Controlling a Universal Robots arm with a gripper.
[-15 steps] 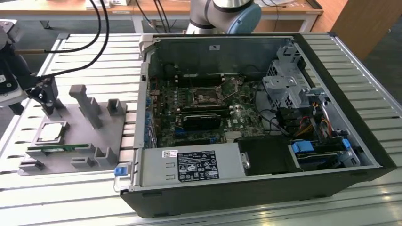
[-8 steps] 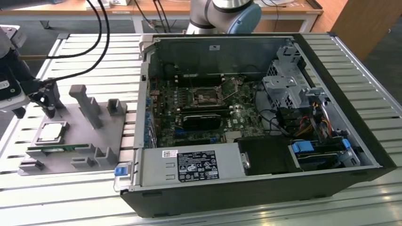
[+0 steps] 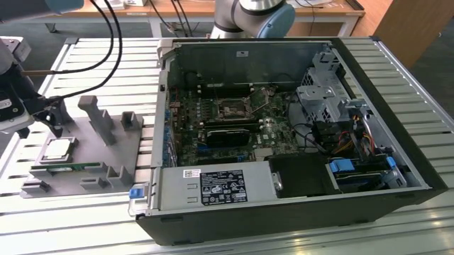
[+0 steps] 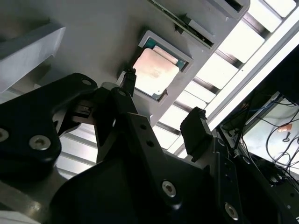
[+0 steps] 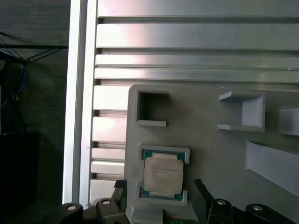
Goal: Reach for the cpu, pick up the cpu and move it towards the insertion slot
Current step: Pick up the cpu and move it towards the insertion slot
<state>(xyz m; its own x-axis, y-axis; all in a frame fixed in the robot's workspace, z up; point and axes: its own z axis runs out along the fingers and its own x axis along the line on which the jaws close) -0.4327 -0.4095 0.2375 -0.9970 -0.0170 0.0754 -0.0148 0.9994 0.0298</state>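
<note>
**Claw [image 4: 163, 100] over the cpu [image 4: 154, 72], jaws spread wide.** In both wrist views one dark finger [image 4: 196, 133] stands on each side of the chip's pocket, above it and apart from it. Nothing is held.

The cpu lies flat, metal face up, seated in a square recess of the grey holder tray [image 5: 210, 140]. A green memory stick [image 3: 67, 169] lies just beside it in the same tray.

In the exterior view the tray sits on the slatted metal table [image 3: 92, 212] at the exterior view's left, beside the open computer case [image 3: 284, 223]. The insertion slot [image 3: 234, 109], a square socket with a dark centre and a bright frame, lies on the motherboard inside the case, well apart from the claw.

Judged state of the task: the reach is largely made, since the claw is lined up over the chip with a finger on either side. Contact, the grasp, the lift and the carry toward the socket are not yet done, and the chip is in its starting place in the tray.
</note>
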